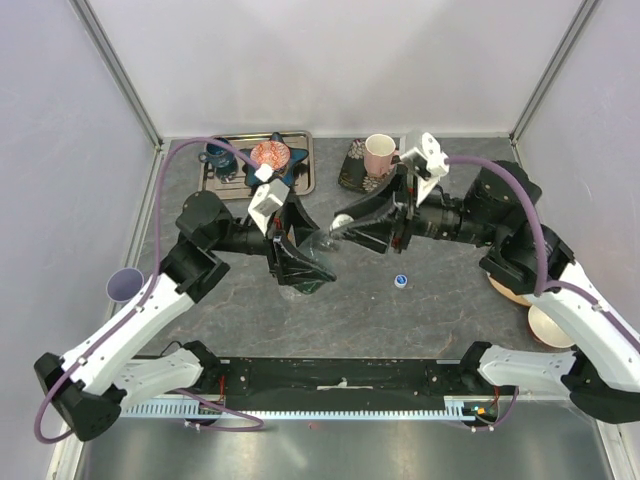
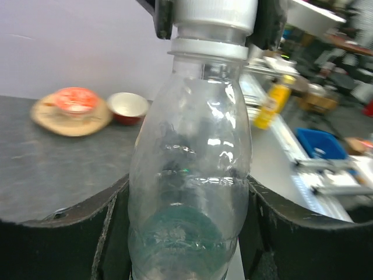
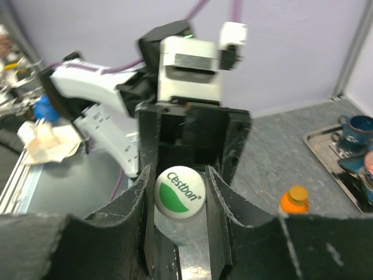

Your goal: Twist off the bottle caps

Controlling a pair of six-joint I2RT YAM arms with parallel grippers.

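**A:** Bottle caps (image 2: 214, 11): where are they? Work down from the biggest thing.

**B:** Dark grey stone-look table (image 1: 440, 300) first. The white-and-black left arm (image 1: 130, 330) and right arm (image 1: 580, 310) both reach over its middle. At the far edge lies a rectangular metal tray (image 1: 305, 165) carrying a dark blue mug (image 1: 217, 156). Beside the tray a pink mug (image 1: 379, 153) stands on a dark patterned plate (image 1: 352, 170).

**A:** And the bottles?

**B:** The colourless clear plastic bottle (image 2: 192, 116) is between the two grippers, over the table's middle. The left gripper (image 2: 187, 181) is clenched round its body, black fingers (image 2: 70, 245) pressed against both sides. Whether the bottle's base touches the table I cannot tell. A short orange plastic bottle (image 3: 289, 205) stands on the table, well apart from them, with its orange round cap (image 3: 298, 193) on.

**A:** What about the right gripper (image 3: 178, 178)?

**B:** It is grasping the clear bottle's round white plastic screw cap (image 3: 179, 192) with the green logo, one finger against each side. That cap sits on the bottle's neck.

**A:** Anything loose?

**B:** A small blue-and-white round plastic cap (image 1: 401, 281) lies alone on the bare table, near the right gripper, touching nothing.
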